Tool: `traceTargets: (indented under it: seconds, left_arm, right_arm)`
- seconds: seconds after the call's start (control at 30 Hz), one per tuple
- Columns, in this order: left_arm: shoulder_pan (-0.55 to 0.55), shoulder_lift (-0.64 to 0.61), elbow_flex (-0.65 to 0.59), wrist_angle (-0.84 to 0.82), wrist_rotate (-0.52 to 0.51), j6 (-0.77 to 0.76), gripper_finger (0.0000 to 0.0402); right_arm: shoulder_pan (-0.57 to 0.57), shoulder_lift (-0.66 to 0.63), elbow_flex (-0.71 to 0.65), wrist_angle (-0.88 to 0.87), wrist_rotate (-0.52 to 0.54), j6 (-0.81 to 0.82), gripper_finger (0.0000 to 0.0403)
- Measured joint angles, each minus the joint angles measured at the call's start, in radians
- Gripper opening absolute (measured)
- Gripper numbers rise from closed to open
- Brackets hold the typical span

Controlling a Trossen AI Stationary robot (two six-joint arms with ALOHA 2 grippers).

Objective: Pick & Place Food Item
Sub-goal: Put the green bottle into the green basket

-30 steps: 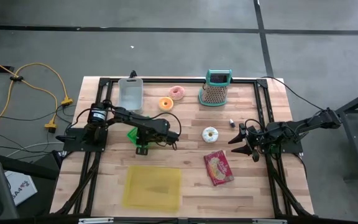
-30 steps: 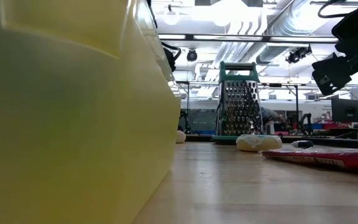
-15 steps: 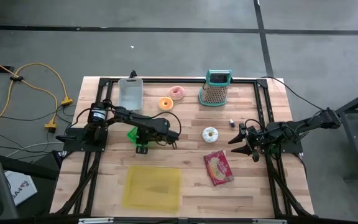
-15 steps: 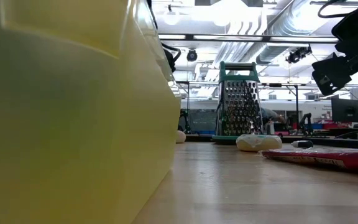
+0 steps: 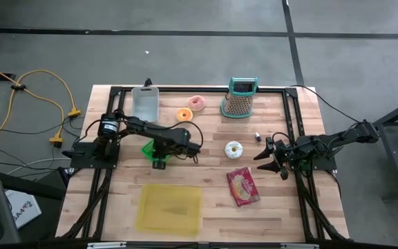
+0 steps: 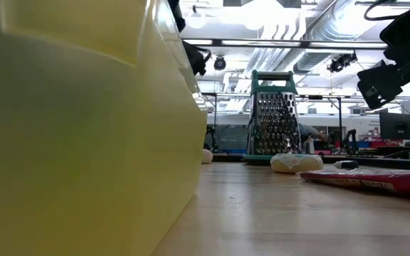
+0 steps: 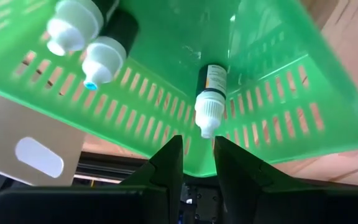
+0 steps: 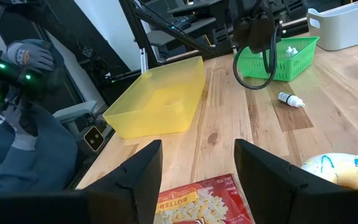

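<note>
A green slotted basket [image 5: 147, 147] stands on the table left of centre, with dropper bottles inside it. My left gripper [image 7: 198, 146] hovers just above it, pointing steeply down, its fingers apart with only green plastic showing between them. One small bottle [image 7: 209, 99] lies just beyond the fingertips, its white cap toward them. Another small bottle [image 8: 291, 99] lies on the wood beside the basket [image 8: 278, 59]. A white-iced doughnut [image 5: 233, 148] and a red popcorn packet [image 5: 243, 186] lie near my right gripper [image 8: 197, 149], which waits open at the table's right.
A yellow tray [image 5: 170, 207] sits at the near edge. A white bin [image 5: 144, 104], an orange doughnut [image 5: 184, 115], a pink doughnut [image 5: 197, 103] and a metal grater [image 5: 240, 97] stand along the far side. A person sits beyond the table [image 8: 17, 124].
</note>
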Motion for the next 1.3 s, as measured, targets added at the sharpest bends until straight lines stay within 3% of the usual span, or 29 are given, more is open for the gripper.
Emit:
traceTargets:
  seconds: [0.6, 0.9, 1.3]
  left_arm:
    - [-0.005, 0.0, 0.231, 0.019, -0.094, 0.012, 0.0085]
    - [0.001, 0.0, 0.254, 0.249, -0.09, 0.121, 0.0086]
    - [0.03, 0.0, 0.253, 0.51, -0.043, 0.09, 0.0086]
  right_arm:
    - [0.0, 0.0, 0.0, 0.0, 0.0, 0.0, 0.0188]
    - [0.0, 0.0, 0.0, 0.0, 0.0, 0.0, 0.0188]
    - [0.0, 0.0, 0.0, 0.0, 0.0, 0.0, 0.0188]
